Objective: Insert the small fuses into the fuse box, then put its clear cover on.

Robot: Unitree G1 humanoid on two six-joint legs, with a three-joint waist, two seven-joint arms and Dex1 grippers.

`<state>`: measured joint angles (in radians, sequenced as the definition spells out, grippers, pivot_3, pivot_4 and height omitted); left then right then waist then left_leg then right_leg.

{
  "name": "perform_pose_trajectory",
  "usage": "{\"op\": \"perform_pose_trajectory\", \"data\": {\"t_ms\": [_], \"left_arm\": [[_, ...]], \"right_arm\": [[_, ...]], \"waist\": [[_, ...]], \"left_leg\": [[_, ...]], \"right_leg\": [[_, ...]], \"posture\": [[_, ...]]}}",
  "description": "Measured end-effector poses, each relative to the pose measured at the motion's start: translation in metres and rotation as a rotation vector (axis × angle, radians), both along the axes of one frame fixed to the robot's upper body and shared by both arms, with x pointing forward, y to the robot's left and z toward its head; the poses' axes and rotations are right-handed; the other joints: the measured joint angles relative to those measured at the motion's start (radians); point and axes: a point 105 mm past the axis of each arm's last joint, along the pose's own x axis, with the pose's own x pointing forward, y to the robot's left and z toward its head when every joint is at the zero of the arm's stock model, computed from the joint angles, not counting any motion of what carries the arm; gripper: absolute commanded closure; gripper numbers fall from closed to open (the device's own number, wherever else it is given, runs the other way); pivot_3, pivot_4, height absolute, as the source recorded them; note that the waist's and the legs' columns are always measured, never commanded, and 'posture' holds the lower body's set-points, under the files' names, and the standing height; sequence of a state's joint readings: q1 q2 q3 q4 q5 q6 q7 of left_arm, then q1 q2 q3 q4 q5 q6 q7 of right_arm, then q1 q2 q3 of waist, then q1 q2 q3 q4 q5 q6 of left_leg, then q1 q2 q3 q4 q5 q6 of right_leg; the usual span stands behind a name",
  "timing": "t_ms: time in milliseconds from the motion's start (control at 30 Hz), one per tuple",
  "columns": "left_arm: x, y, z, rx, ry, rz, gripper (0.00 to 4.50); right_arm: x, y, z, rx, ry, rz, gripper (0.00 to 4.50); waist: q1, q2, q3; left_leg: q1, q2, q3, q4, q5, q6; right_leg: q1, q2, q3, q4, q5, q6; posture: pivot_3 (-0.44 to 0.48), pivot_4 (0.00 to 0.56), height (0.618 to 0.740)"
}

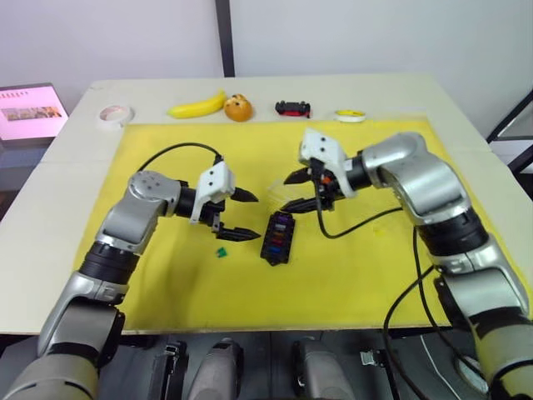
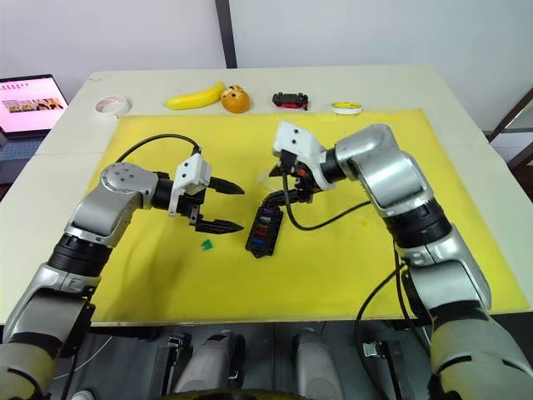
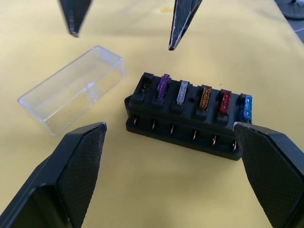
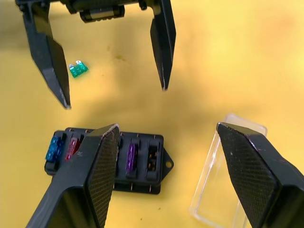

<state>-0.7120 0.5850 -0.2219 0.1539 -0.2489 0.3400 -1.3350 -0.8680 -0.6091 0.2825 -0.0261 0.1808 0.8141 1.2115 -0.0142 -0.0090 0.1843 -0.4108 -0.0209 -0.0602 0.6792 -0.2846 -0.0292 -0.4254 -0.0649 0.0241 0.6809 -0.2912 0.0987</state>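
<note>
Left wrist view shows the fuse box [image 3: 190, 116] on the yellow counter with one end slot unfilled, the clear cover [image 3: 71, 97] beside it, so both the left gripper [image 1: 239, 213] and right gripper [image 1: 298, 191] hover spread apart, the green fuse [image 4: 77, 69] unloaded.

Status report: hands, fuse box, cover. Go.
Left hand and right hand open, empty. Fuse box holds five fuses, one slot vacant. Green fuse loose on mat. Clear cover lies off beside box. Nothing in the way.
</note>
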Motion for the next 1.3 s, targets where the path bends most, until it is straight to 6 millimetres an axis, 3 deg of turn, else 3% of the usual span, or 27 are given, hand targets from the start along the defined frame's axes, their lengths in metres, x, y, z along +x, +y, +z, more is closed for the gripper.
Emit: {"op": "perform_pose_trajectory", "data": {"t_ms": [133, 233, 433, 533, 633, 1300], "left_arm": [[0.0, 0.0, 0.0, 0.0, 0.001, -0.003, 0.0], [-0.001, 0.0, 0.0, 0.001, 0.003, -0.006, 0.0], [-0.001, 0.0, 0.0, 0.002, 0.007, -0.012, 0.0], [-0.002, 0.0, -0.001, 0.003, 0.007, -0.014, 0.0], [-0.002, 0.0, -0.001, 0.003, 0.008, -0.016, 0.0], [-0.002, 0.0, -0.001, 0.003, 0.009, -0.017, 0.0]], "right_arm": [[-0.005, -0.005, -0.003, 0.065, 0.02, -0.046, 1.04], [-0.007, -0.003, -0.001, 0.077, 0.001, -0.056, 1.81], [-0.01, -0.003, -0.025, 0.095, 0.034, -0.114, 1.81], [-0.011, -0.001, -0.023, 0.105, 0.02, -0.119, 2.57], [-0.011, 0.0, -0.021, 0.113, 0.006, -0.123, 4.04], [-0.018, 0.001, -0.025, 0.093, 0.012, -0.123, 4.04]], "waist": [[-0.003, 0.0, 0.0], [-0.004, 0.0, 0.0], [0.0, 0.0, 0.0], [-0.002, 0.0, 0.0], [-0.002, 0.0, 0.0], [-0.002, 0.0, 0.0]], "left_leg": [[0.0, 0.0, 0.0, 0.0, 0.0, 0.0], [0.0, 0.0, 0.0, 0.0, 0.0, 0.0], [0.0, 0.0, 0.0, 0.0, 0.0, 0.0], [0.0, 0.0, 0.0, 0.0, 0.0, 0.0], [0.0, 0.0, 0.0, 0.0, 0.0, 0.0], [0.0, 0.0, 0.0, 0.0, 0.0, 0.0]], "right_leg": [[0.0, 0.001, 0.0, 0.0, 0.0, 0.0], [0.0, 0.001, 0.0, 0.0, 0.0, 0.0], [0.0, 0.0, 0.0, 0.0, 0.0, 0.0], [0.0, 0.001, 0.0, 0.0, 0.0, 0.0], [0.0, 0.001, 0.0, 0.0, 0.0, 0.0], [0.0, 0.001, 0.0, 0.0, 0.0, 0.0]], "posture": [[0.0, 0.15, 0.74], [0.0, 0.15, 0.74], [0.0, 0.15, 0.74], [0.0, 0.15, 0.74], [0.0, 0.15, 0.74], [0.0, 0.15, 0.74]]}}
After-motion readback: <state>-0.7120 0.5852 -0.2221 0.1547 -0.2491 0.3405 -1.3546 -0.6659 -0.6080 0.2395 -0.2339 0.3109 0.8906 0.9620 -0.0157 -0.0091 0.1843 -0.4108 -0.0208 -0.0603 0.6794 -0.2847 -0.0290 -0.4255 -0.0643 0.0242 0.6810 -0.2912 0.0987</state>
